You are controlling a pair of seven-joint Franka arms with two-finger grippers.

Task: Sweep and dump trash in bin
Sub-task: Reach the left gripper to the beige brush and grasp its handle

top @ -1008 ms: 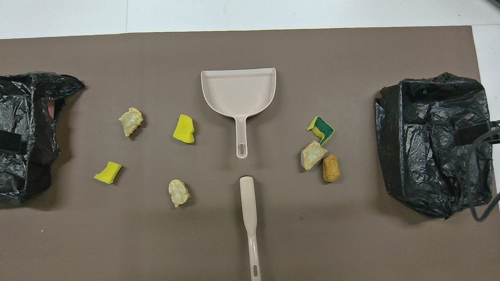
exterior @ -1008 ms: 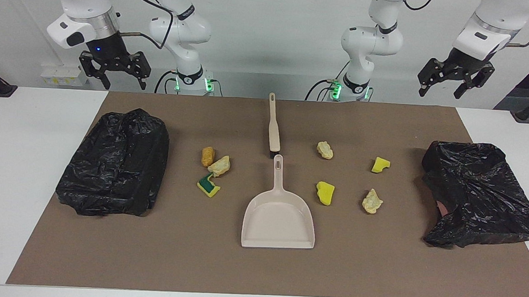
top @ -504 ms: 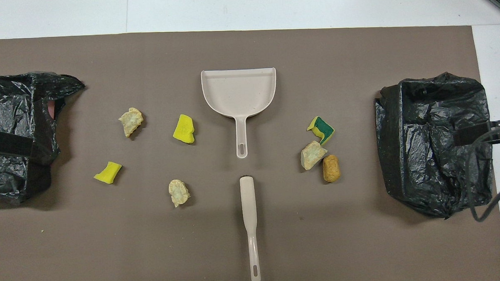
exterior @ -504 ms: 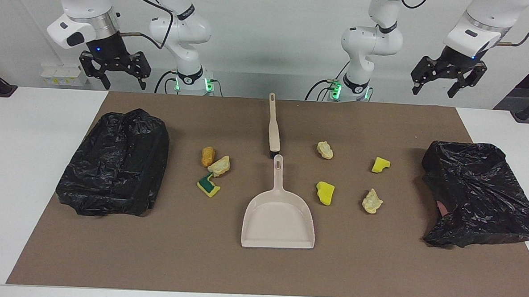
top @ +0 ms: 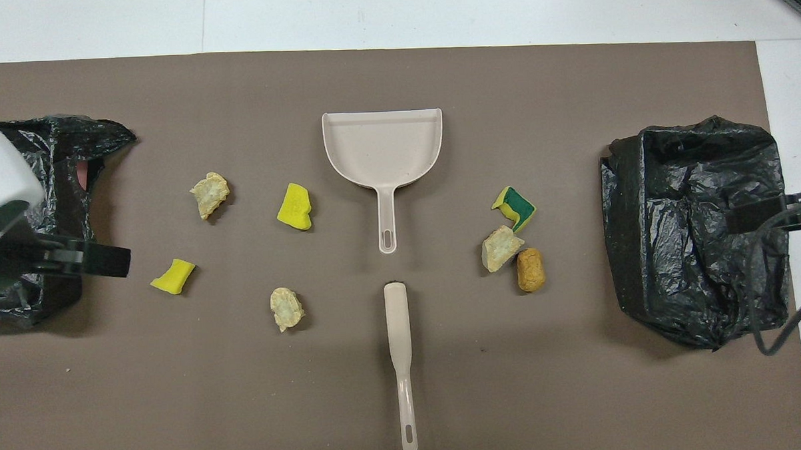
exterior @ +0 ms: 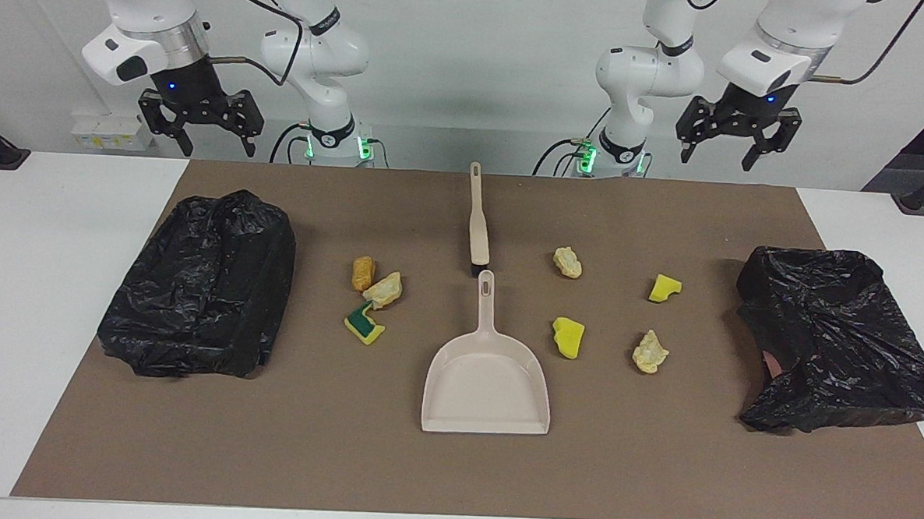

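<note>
Beige dustpan [exterior: 487, 385] amid scattered trash [exterior: 568, 337]

One camera sits high across the table [exterior: 8, 286], facing both robots and taking in the full brown mat [exterior: 452, 477]. The second hangs above the robots' end, looking forward and steeply down, closer in. Both cover the mat, half a turn apart, with the dustpan [exterior: 488, 385] central in each.
</note>
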